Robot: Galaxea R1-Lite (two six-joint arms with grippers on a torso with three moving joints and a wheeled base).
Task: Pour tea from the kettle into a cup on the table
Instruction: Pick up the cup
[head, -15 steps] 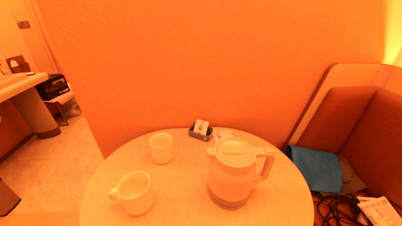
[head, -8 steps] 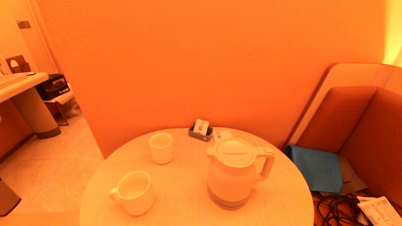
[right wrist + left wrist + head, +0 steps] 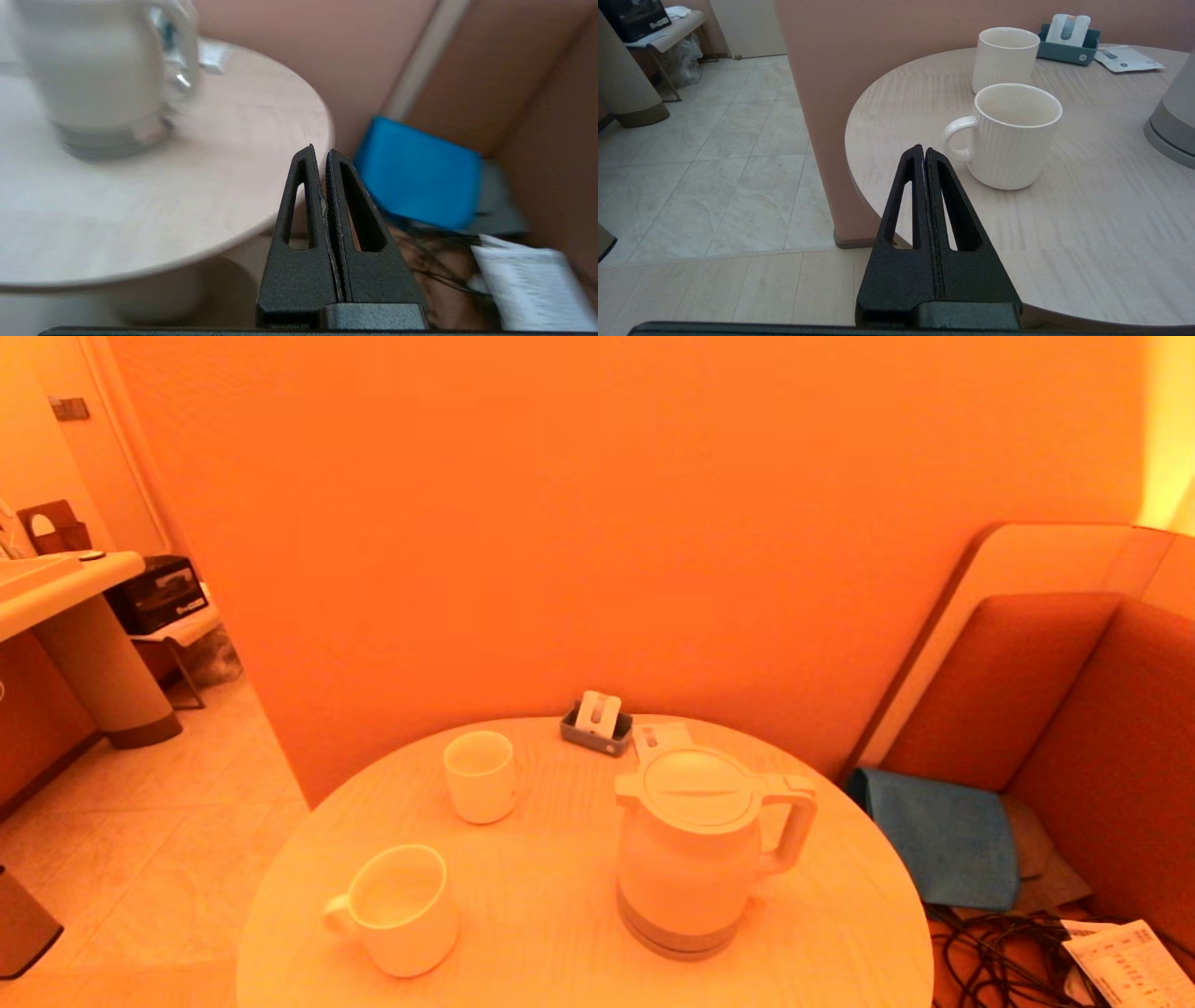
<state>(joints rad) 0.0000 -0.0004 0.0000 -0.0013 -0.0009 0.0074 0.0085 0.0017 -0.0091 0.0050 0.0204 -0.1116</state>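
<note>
The white kettle (image 3: 691,849) stands upright on the right half of the round pale wood table (image 3: 541,896), handle turned right. The small handleless cup (image 3: 479,775) stands at the table's back left. Neither arm shows in the head view. My left gripper (image 3: 923,150) is shut and empty, hovering low off the table's near left edge, short of the mug; the cup (image 3: 1004,58) stands behind that mug. My right gripper (image 3: 319,151) is shut and empty off the table's near right edge, with the kettle (image 3: 100,70) ahead on the table (image 3: 154,205).
A wider white mug with a side handle (image 3: 400,907) (image 3: 1013,133) stands at the front left. A small grey holder (image 3: 596,721) and a flat packet (image 3: 661,737) lie at the back edge. To the right are a bench, a blue cloth (image 3: 943,835) (image 3: 418,179), black cables and paper.
</note>
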